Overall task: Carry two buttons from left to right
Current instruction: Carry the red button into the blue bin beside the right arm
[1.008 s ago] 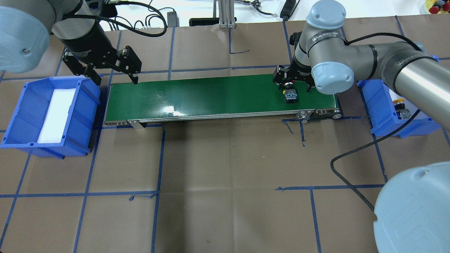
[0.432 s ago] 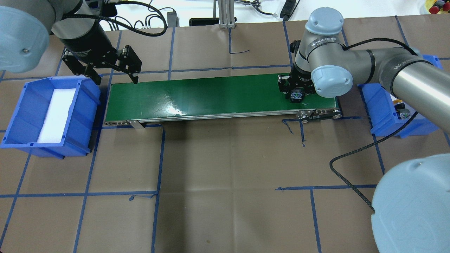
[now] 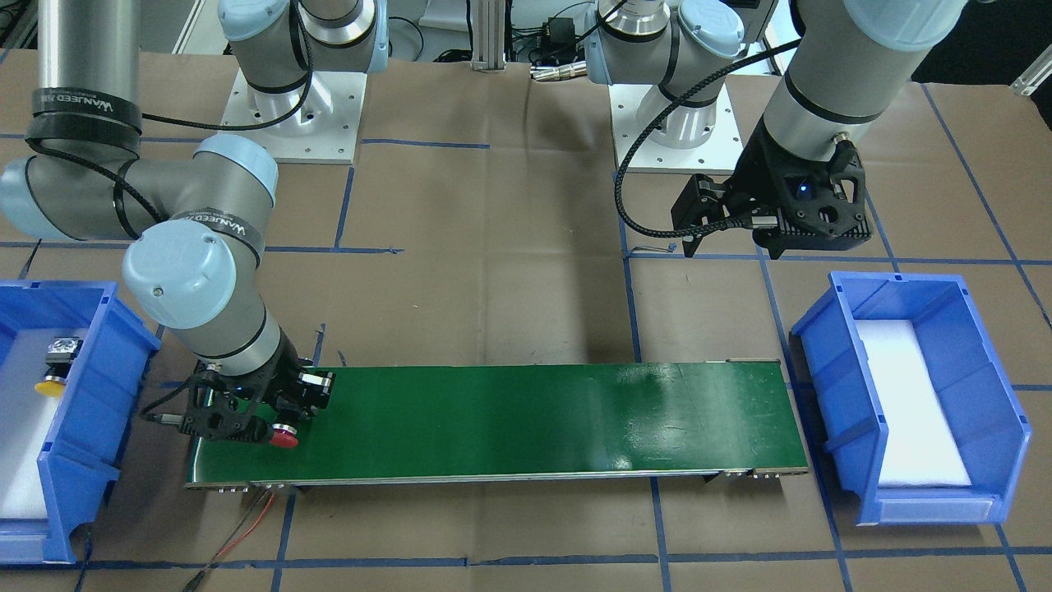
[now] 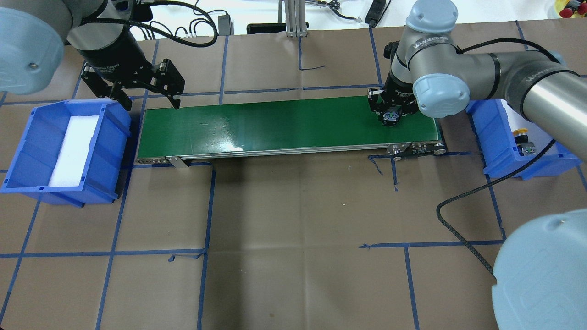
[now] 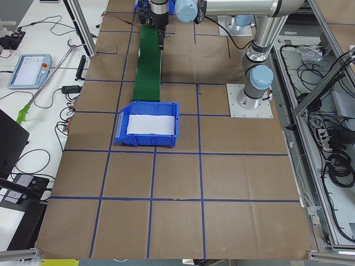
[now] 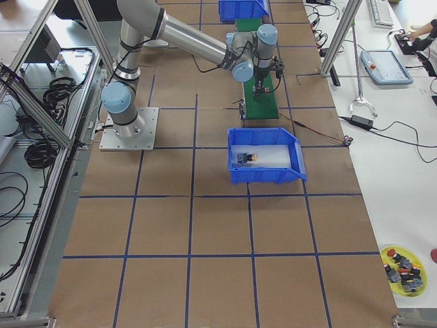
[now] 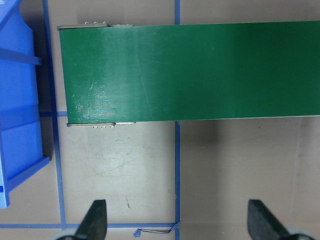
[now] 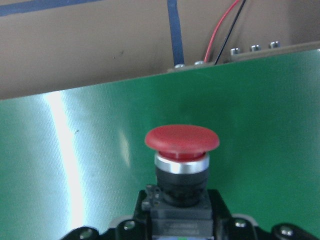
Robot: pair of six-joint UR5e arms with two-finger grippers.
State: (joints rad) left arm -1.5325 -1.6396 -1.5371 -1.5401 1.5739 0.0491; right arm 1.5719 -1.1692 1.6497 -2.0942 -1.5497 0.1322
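Observation:
The red button (image 8: 182, 140) has a red mushroom cap and a black body. My right gripper (image 4: 390, 117) is shut on its body over the right end of the green conveyor belt (image 4: 275, 123). It shows in the front-facing view (image 3: 285, 436) with the cap pointing out from the right gripper (image 3: 263, 426). I cannot tell whether it is clear of the belt. The yellow button (image 4: 523, 135) lies in the right blue bin (image 4: 497, 137). My left gripper (image 4: 151, 103) is open and empty above the table on my side of the belt's left part.
The left blue bin (image 4: 27, 151) holds only a white foam pad (image 4: 73, 151). A black cable (image 4: 463, 201) runs over the table at the front right. Red and black wires (image 3: 246, 518) hang from the belt's right end. Blue tape lines cross the brown table.
My right gripper has come down over the red button on the belt, shut on it, and shifted slightly right and away with it. My left arm has not moved.

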